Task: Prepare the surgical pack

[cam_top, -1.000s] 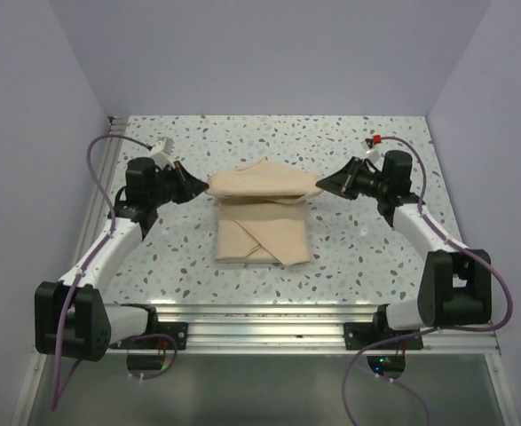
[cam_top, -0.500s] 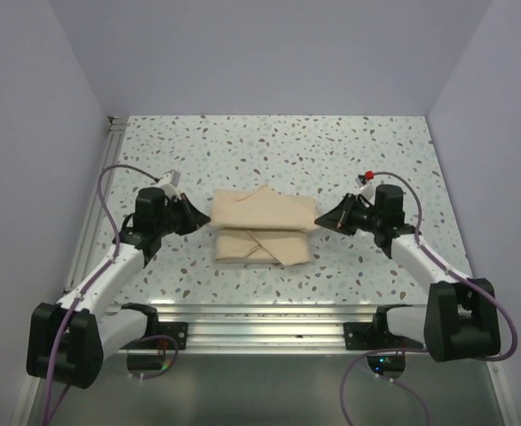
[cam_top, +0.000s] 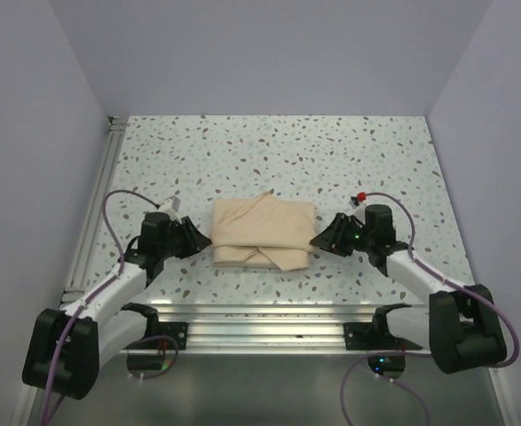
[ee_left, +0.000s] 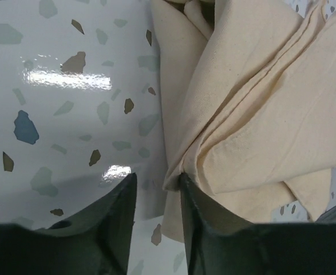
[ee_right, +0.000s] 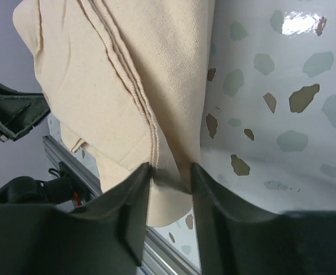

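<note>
The surgical pack is a folded tan cloth bundle (cam_top: 262, 232) lying on the speckled table; nothing of what it wraps shows. My left gripper (cam_top: 205, 241) sits low at the bundle's left edge. In the left wrist view its jaws (ee_left: 156, 177) stand apart, table showing between them, with the cloth's folded edge (ee_left: 253, 114) against the right finger. My right gripper (cam_top: 320, 241) is at the bundle's right edge. Its jaws (ee_right: 172, 169) are also parted, straddling a loose corner of the cloth (ee_right: 99, 86) with a shadowed gap beside the left finger.
An aluminium rail (cam_top: 260, 315) runs along the near table edge in front of the bundle, and another rail (cam_top: 96, 204) runs down the left side. Lilac walls close in the left, back and right. The left arm (ee_right: 13, 112) shows in the right wrist view.
Both arms came down and toward the near edge, laying the raised cloth flap flat over the bundle. Both pairs of jaws, shut on the cloth before, have parted.
</note>
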`<state>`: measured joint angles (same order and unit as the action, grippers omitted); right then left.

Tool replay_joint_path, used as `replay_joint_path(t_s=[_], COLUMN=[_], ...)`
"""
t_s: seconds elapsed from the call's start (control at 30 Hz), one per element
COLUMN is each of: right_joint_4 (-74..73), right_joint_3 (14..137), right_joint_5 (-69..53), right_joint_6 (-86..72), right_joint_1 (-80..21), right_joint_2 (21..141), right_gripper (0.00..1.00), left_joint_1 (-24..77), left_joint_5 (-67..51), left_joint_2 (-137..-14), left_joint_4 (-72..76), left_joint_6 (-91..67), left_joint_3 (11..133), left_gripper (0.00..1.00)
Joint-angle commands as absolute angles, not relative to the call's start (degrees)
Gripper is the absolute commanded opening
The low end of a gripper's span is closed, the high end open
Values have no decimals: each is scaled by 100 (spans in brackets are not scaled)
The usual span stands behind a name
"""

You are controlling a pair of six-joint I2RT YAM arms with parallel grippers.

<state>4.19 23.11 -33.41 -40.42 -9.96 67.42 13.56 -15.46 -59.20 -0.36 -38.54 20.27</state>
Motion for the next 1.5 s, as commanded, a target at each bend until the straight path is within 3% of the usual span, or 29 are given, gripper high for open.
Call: replay_joint_path(t_s=[0.0,0.03,0.17,0.37,0.43,0.7,0.93,1.23,1.47], right_joint_4=[115,-164,-886,-1880,-2074,-1829,-1029,-940,-1098], right_joint_3=[2399,2486,2689,3058,3207,3594,3647,4263,4298], right_joint_5=[-2918,-2866,-2532,-2013,-1802,-1767,-1714,-1925,-1889], right_joint_6=[-3771,-3605,-3191,-2699,-2593,-2610,-2944,-2865,-2619], right_joint_1=[-1151,-1177,-1204,-1257,-1266,-1257,-1257,-1266,-1344], right_joint_2=[6356,6294,5793,5160,5124,5527,5923,6592,6574], right_gripper=[45,55,67,68,67,65,64,63,61], left_joint_1=[1389,1397,1424,1520,1756,2776,3340,3340,3050], left_joint_5=[-1064,-994,-932,-704,-668,-509,-553,-255,-70], left_joint_2=[-5371,-5283,-4897,-4728,-4755,-5088,-5571,-6958,-8357], left_joint_4=[9,-270,-711,-1678,-1731,-1828,-1224,298,1010], left_joint_6=[-3850,-3815,-3744,-3700,-3884,-4342,-4562,-4412,-4201], left_joint_3=[1925,1942,2092,2469,2470,2742,2444,2443,3706], left_gripper=[43,47,52,53,46,35,0,0,0])
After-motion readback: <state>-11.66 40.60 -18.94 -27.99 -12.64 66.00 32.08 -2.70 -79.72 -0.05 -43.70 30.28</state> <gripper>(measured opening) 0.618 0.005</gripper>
